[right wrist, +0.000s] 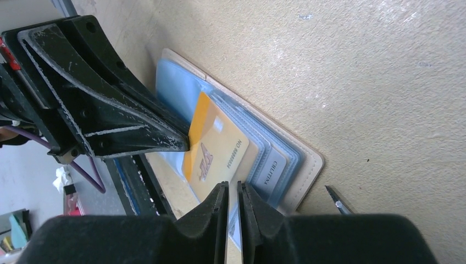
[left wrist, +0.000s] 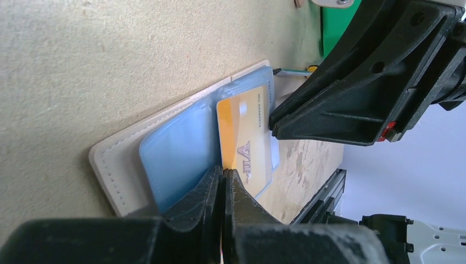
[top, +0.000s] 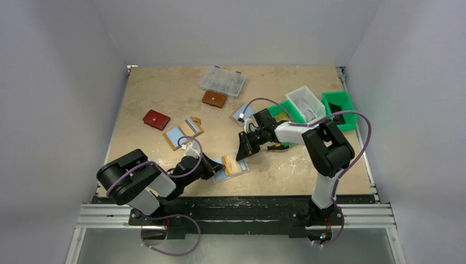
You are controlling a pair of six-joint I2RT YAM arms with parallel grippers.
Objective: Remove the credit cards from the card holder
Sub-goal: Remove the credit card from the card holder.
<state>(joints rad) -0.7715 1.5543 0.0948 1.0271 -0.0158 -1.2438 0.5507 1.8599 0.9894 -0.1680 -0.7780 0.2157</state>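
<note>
The card holder (left wrist: 118,159) lies open and flat on the table (top: 165,93), close to the near edge and about midway between the two arms; its pale cover is down and its blue sleeves (left wrist: 176,154) face up. Seen from above, its long axis runs across the table, from left to right, a little tilted.

An orange card (right wrist: 217,148) stands partly out of one sleeve, and both grippers meet on it from opposite sides. The left gripper (left wrist: 222,175) comes in low from the left end of the holder; its jaws are pressed together right at the card's edge, and it seems that the edge is pinched between them, though the view is too flat to be certain. The right gripper (right wrist: 233,187) comes down from the far right side; its jaws stand only a thin slit apart, with the edge of a pale card (right wrist: 232,220) between them.

Neither arm is nearer, since both touch the holder; so I judge that the pull should go along the sleeve's open mouth, away from the other gripper, while that one keeps the holder down.
</note>
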